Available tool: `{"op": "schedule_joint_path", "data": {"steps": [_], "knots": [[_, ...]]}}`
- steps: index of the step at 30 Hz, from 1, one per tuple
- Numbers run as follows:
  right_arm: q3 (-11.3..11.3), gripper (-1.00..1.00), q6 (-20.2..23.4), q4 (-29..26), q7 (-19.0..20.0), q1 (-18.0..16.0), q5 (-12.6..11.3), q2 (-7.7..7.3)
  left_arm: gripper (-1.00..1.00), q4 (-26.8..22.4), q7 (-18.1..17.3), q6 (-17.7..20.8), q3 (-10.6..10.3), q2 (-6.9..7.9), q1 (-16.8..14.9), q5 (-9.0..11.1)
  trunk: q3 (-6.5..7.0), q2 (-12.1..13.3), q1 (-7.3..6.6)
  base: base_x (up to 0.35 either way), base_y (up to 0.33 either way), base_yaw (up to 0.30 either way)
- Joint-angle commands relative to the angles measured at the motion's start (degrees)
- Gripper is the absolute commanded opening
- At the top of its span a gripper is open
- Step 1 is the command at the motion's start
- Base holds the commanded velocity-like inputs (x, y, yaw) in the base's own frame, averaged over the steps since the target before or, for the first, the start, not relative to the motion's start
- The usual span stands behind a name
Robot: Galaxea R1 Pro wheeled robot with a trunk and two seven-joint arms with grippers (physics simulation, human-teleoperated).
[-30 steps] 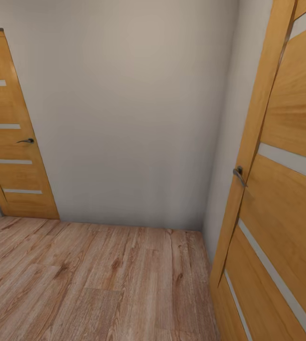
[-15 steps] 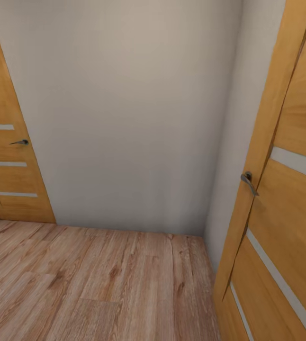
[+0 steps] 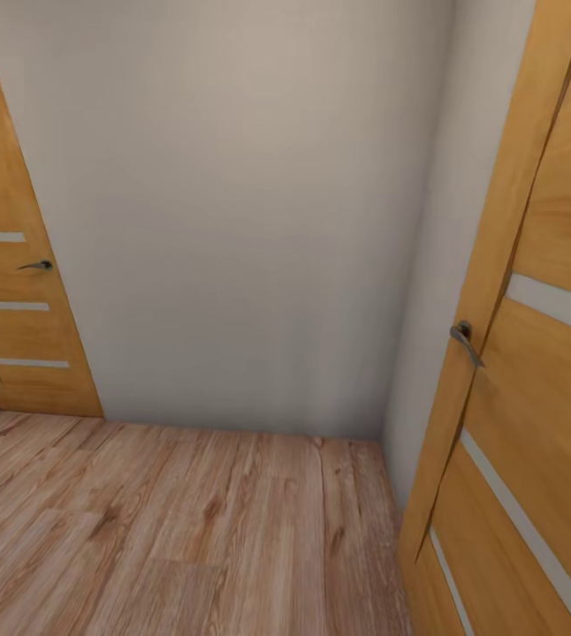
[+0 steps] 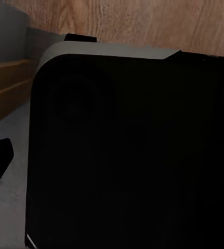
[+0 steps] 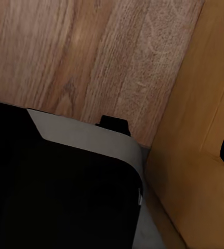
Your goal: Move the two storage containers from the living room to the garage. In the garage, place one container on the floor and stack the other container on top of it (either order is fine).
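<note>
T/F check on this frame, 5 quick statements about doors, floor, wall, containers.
1. A wooden door with pale horizontal stripes stands at the left of the head view. True.
2. The floor is dark grey concrete. False: it is light wood-plank flooring.
3. The near wooden door at the right has a metal lever handle. True.
4. An orange-red storage container sits on the planks by the wall. False: the planks along the wall lie bare in the head view.
5. The wall between the two doors is red brick. False: it is a plain pale wall.
</note>
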Motion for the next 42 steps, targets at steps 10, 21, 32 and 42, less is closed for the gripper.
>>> {"op": "schedule_joint_path", "data": {"steps": [10,21,32,42], "knots": [[0.25,1.0,-0.36,0.19,-0.31,-0.08,0.32,-0.11,1.0,0.03,-0.12,0.09,-0.02,0.08,-0.01,0.54,-0.05,-0.03,0.01,0.284,0.0,0.0],[0.24,1.0,-0.5,0.19,-0.39,-0.08,0.24,-0.09,1.0,0.03,-0.12,0.29,-0.02,0.12,-0.02,0.54,-0.05,-0.03,0.01,0.322,0.0,0.0],[0.16,1.0,-0.12,0.19,-0.51,-0.08,0.23,0.5,1.0,0.03,-0.11,0.3,-0.02,0.13,-0.02,0.54,-0.05,-0.03,0.01,0.322,0.0,0.0],[0.16,1.0,-0.02,0.19,-0.45,-0.08,0.15,0.47,1.0,0.03,-0.12,0.3,-0.02,0.13,-0.02,0.54,-0.05,-0.03,0.01,0.322,0.0,0.167]]}}
